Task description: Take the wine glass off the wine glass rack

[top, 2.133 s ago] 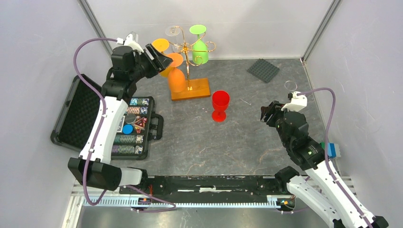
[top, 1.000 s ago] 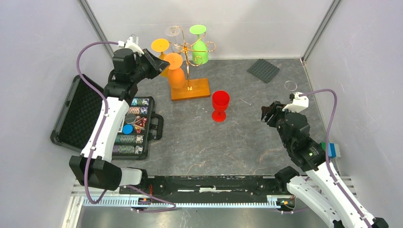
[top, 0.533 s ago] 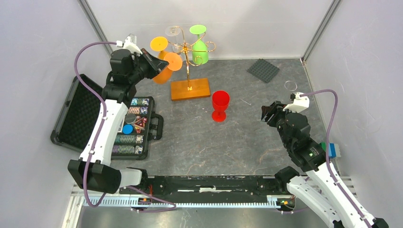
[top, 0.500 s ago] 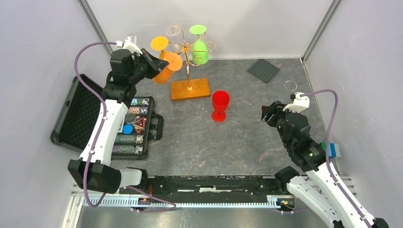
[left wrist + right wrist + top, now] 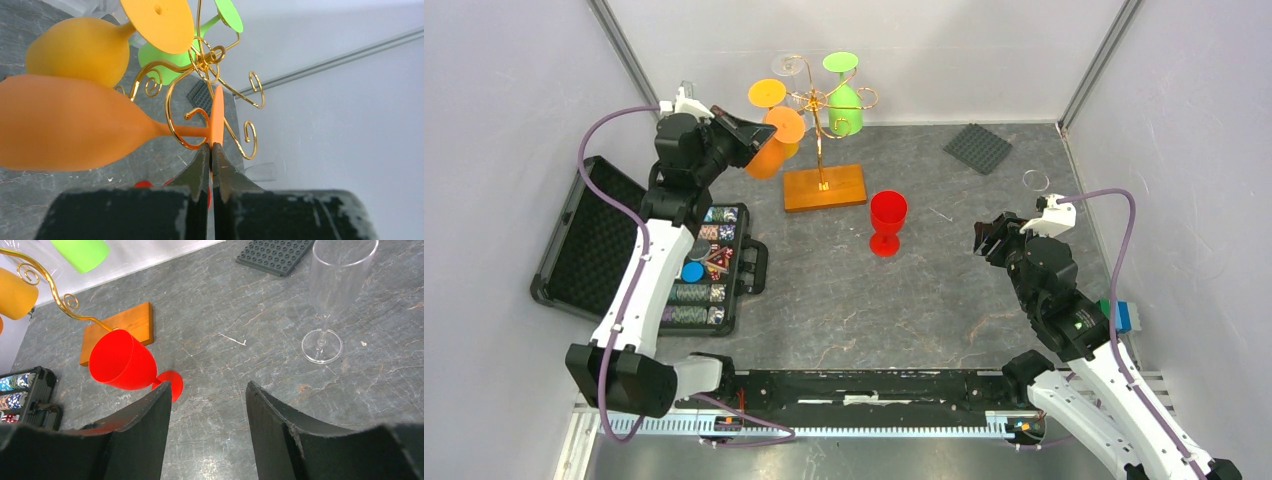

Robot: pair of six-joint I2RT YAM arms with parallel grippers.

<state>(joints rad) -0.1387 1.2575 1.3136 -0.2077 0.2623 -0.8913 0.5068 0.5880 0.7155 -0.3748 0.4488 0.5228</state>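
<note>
In the top view the left arm climbs from its base at the lower left, runs up the left side over an open black case (image 5: 589,240), and bends at the wrist to point right, toward the upper centre. There the left gripper (image 5: 742,128) (image 5: 210,150) is closed tight on the thin foot of the orange wine glass (image 5: 769,158) (image 5: 65,122). In the left wrist view the foot shows edge-on, pinched between the two dark fingers (image 5: 197,167).

The glass lies tilted, with its bowl toward the lower left of the wrist view. Its stem crosses one gold curl of the wine glass rack (image 5: 824,187) (image 5: 205,55), so it is at the rack's left side, at the upper centre of the top view. A yellow-orange glass (image 5: 767,94) (image 5: 75,50) and a green glass (image 5: 846,105) (image 5: 155,55) hang from other arms of the rack.

The right arm rises from the lower right and leans up and left. Its right gripper (image 5: 986,238) (image 5: 209,390) hangs over the grey table (image 5: 844,300) at centre right, jaws well apart and holding nothing.

Ahead of it in the right wrist view stand a red glass (image 5: 887,215) (image 5: 122,360) at left and a clear flute (image 5: 332,285) at upper right. A grey studded plate (image 5: 977,147) (image 5: 277,255) lies by the far wall.

Any print on the chips in the case is too small to read.
</note>
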